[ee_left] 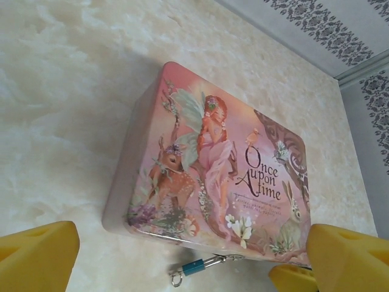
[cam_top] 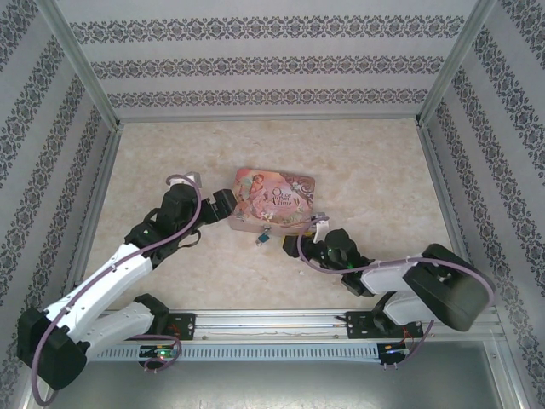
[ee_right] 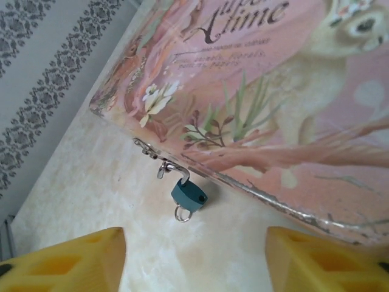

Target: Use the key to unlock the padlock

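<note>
The tiny teal padlock [ee_right: 189, 194] hangs by its thin silver shackle from the clasp on the near edge of the pink illustrated tin [cam_top: 274, 198]. One shackle leg sits in the body, and a dark empty hole shows beside it. A small silver key ring [ee_right: 182, 213] sticks out of the body's underside; the key's blade is hidden. My right gripper [ee_right: 194, 258] stands open just short of the padlock, nothing between its yellow fingers. My left gripper [ee_left: 191, 246] is open too, facing the tin's near left corner, with the padlock [ee_left: 194, 267] lying well below its fingertips and untouched. From above, the padlock [cam_top: 265, 239] lies between both grippers.
The tin [ee_left: 213, 164] lies flat on the pale marbled table [cam_top: 375, 170]. Patterned walls with metal posts [cam_top: 81, 64] close in the left, right and back. An aluminium rail [cam_top: 272, 319] runs along the near edge by the arm bases.
</note>
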You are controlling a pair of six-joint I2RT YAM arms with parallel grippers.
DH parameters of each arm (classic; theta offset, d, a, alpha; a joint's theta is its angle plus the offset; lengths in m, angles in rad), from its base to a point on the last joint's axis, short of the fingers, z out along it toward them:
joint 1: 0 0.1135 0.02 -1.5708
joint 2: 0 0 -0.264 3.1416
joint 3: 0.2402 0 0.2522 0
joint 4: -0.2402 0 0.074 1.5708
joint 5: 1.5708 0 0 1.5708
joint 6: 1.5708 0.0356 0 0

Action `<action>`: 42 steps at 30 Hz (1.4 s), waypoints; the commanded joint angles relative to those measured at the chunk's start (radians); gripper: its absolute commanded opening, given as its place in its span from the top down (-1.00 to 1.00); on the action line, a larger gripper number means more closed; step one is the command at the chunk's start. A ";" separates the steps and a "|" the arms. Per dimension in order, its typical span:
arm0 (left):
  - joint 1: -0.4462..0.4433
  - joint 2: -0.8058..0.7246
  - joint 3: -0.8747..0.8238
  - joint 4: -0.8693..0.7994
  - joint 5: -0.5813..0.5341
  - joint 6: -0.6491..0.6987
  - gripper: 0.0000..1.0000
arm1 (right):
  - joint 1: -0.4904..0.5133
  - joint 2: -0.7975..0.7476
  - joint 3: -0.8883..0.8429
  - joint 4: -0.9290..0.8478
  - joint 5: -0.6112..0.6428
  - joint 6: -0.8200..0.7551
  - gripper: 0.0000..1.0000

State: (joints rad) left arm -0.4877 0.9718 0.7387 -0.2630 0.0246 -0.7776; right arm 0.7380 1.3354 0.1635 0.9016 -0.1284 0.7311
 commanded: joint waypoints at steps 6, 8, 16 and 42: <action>0.110 0.123 0.003 0.071 0.164 0.096 -0.94 | -0.082 -0.112 0.027 -0.153 -0.058 -0.030 -0.67; 0.127 0.167 0.013 0.099 0.202 0.109 -0.92 | -0.098 -0.120 0.035 -0.180 -0.074 -0.038 -0.67; 0.181 0.378 0.048 0.223 0.302 0.116 -0.76 | -0.152 -0.097 0.083 -0.190 -0.149 -0.060 -0.68; 0.192 0.442 -0.114 0.300 0.371 -0.006 -0.49 | -0.283 0.253 0.390 -0.121 -0.339 -0.131 -0.60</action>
State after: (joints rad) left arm -0.2989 1.4315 0.6727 0.0437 0.3862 -0.7521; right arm 0.4599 1.5600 0.5068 0.7174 -0.4183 0.6315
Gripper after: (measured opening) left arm 0.748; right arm 0.798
